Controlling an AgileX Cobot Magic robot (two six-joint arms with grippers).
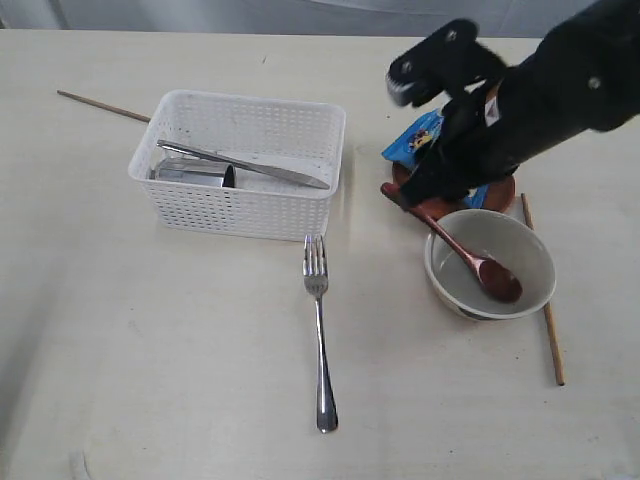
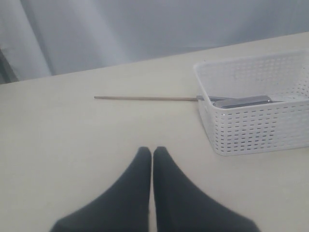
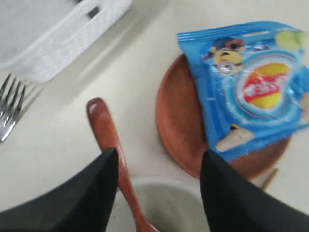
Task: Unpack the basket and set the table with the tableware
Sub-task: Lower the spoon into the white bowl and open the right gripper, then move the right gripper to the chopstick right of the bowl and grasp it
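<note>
**While the spoon lies in the bowl, the right gripper stands open above it**

As seen from the exterior camera, with the clock face laid on the table, the white plastic basket sits at about 10 o'clock. It is rectangular, with lattice sides and a rolled rim. Inside it a steel knife lies slantwise over a steel cup tipped on its side. A thin wooden chopstick runs off from the basket's far corner toward 10 o'clock. A steel fork lies flat near the middle, tines toward 12 and handle toward 6, just clear of the basket.

Toward 3 o'clock stands the round white bowl. The glossy red-brown wooden spoon has its scoop down inside, and its handle slopes over the rim toward 10 o'clock. Just beyond the bowl, at 12 o'clock, lies a round brown plate, and a shiny blue snack bag covers much of it. A second chopstick lies at the bowl's 3 o'clock side, pointing from 12 to 6.

The black right arm hides part of the plate and bag. Its dark fingers are half open and grip nothing, and the spoon handle passes close by one of them. The left gripper is off to the basket's 7 o'clock side, its two fingers pressed together with nothing between them.
</note>
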